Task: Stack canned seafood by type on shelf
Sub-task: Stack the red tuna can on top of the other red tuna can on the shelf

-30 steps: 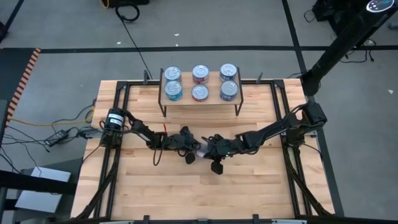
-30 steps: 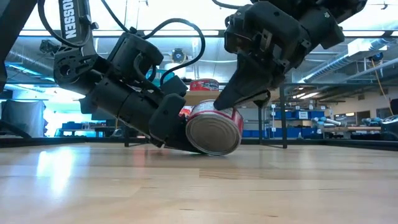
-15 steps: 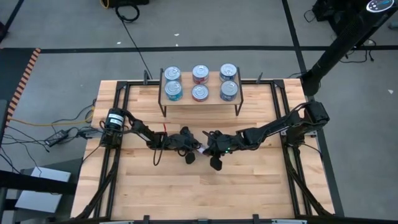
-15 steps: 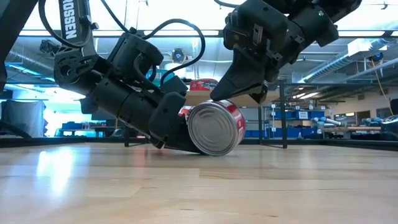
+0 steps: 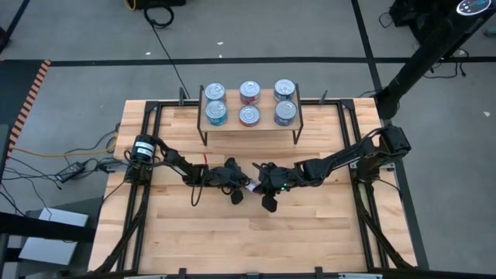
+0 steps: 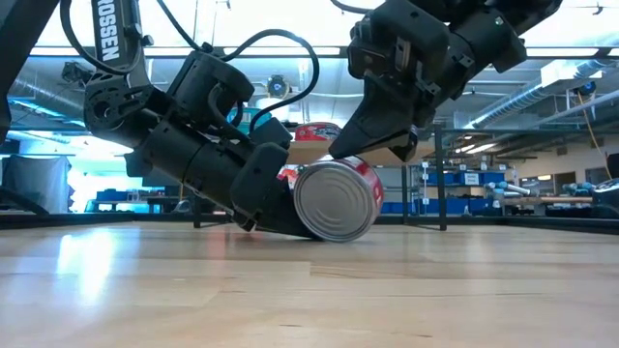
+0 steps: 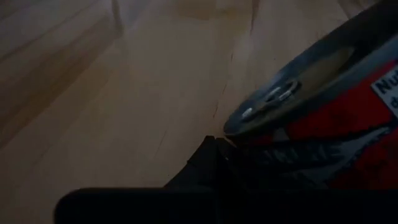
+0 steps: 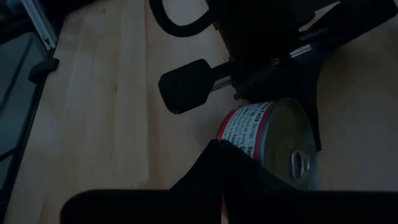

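One red-labelled tin of canned seafood [image 6: 336, 200] stands on its curved side wall on the tabletop, one silver flat face toward the near edge. My left gripper [image 6: 280, 208], shut, slants down low against the tin's left. Also shut, my right gripper [image 6: 346, 153] comes down onto the tin's top from the right. In the high view the tin [image 5: 251, 186] is mostly hidden between the two grippers. Behind them stands the shelf [image 5: 232, 103], with several tins [image 5: 249, 115] upright on its plank. My left gripper pushes with its shut fingertips [image 7: 211, 148] against the tin's red side wall [image 7: 323, 118], low down near the table. It comes from the table's left, slanting down. The tin stays on the table on its side wall. My right gripper rests its shut fingertips [image 8: 217, 152] on the upper part of the tin's red side wall [image 8: 242, 130]. It comes from the right and above, slanting down. The tin's flat faces stand upright beneath it.
Black frame rails run along the table's left [image 5: 147, 155] and right [image 5: 358, 155] sides. Bare wood lies between the grippers and the near edge [image 5: 248, 240]. The shelf's thin black legs [image 5: 204, 136] stand just beyond the arms.
The red tin has tipped more upright on its side wall, so its silver face now turns squarely toward the near edge. My right gripper has risen slightly on top of it. My left gripper has kept still against it.
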Robot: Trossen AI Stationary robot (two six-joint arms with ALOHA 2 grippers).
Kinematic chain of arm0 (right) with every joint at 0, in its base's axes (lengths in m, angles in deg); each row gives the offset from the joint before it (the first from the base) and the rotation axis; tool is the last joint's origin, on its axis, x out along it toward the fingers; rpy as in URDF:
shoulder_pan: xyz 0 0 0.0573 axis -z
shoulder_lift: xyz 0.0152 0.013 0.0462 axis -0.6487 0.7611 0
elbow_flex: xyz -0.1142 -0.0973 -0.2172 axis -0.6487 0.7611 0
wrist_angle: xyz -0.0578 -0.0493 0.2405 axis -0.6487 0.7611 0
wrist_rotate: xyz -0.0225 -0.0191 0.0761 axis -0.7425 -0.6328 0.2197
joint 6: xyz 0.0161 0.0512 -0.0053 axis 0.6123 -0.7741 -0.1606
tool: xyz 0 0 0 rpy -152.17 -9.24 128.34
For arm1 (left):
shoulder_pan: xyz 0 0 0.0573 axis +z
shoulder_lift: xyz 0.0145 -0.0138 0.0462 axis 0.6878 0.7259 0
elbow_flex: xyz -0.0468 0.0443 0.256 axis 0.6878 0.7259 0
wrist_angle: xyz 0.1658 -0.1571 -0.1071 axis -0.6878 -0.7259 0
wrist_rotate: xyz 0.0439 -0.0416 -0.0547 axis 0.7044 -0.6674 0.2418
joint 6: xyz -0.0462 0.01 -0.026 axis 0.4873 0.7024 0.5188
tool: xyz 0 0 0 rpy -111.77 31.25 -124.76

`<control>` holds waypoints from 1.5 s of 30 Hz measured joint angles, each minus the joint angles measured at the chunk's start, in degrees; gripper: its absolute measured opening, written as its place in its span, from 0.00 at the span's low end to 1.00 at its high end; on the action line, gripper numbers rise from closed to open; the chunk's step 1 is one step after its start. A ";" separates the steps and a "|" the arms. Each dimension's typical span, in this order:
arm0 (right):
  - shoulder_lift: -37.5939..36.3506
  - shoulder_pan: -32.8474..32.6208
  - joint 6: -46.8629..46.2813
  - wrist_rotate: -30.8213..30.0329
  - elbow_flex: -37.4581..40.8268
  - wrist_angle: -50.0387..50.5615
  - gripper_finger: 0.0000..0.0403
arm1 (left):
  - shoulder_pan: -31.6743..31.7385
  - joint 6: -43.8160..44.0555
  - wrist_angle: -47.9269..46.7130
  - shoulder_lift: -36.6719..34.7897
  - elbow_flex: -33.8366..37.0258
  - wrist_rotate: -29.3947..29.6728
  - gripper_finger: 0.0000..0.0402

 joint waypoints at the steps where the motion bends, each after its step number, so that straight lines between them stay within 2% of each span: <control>1: -0.15 0.12 -0.01 0.23 0.00 0.18 0.01 | 0.00 0.00 0.00 0.00 0.00 0.00 0.02; 16: -4.03 4.50 0.39 -0.27 0.04 4.19 0.01 | -0.11 0.15 -0.02 0.00 0.00 -0.44 0.02; 27: -3.99 4.37 0.50 1.40 0.07 4.16 0.02 | -0.11 0.26 -0.19 0.00 -0.04 -0.42 0.02; 33: -3.88 3.96 -0.61 5.64 0.13 5.69 0.02 | -0.20 0.35 -0.50 -0.06 -0.13 0.53 0.02; 45: -3.94 2.03 -0.97 4.83 0.11 6.46 0.02 | -0.21 -0.13 -1.54 -0.15 -0.17 1.38 0.02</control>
